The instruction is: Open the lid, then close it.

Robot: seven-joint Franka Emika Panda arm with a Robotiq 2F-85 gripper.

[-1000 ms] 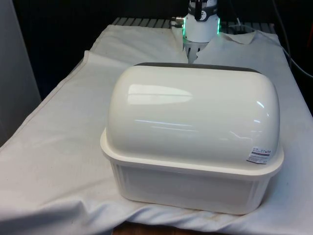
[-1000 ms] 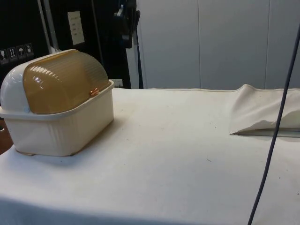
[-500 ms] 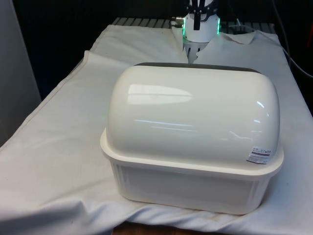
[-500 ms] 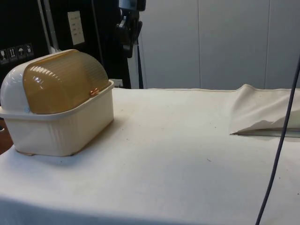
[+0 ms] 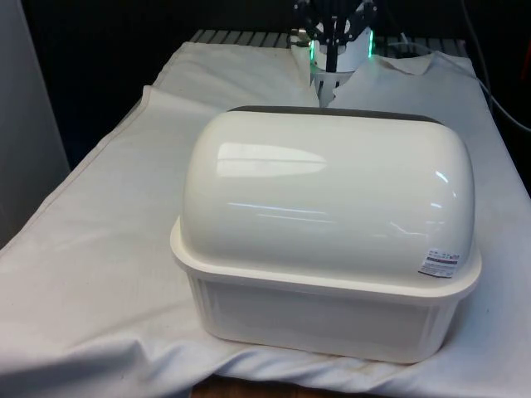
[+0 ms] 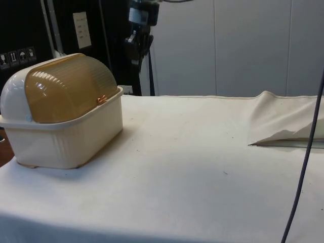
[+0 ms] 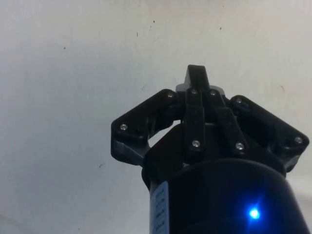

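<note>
White cloth point(image 6: 202, 167) over the whole table, rumpled along the edges nearest the front camera, one fold lifted at the far end in the side view; broad bare stretch between that fold and the box, nothing standing in it.

Cream bread box point(image 5: 325, 249) near the table's close edge in the front view, its back turned to that camera, cloth free on both sides, more on the front view's left.

Amber ribbed lid point(image 6: 68, 86) down, lower edge at the base rim by a small copper handle point(image 6: 102, 99).

Black gripper point(image 6: 137, 43) high above the cloth just beyond the box's opening side, touching nothing; fingers together, tips meeting point(image 7: 197, 78).

Small sticker point(image 5: 438, 264) on the dome's lower corner, print too fine to read.
</note>
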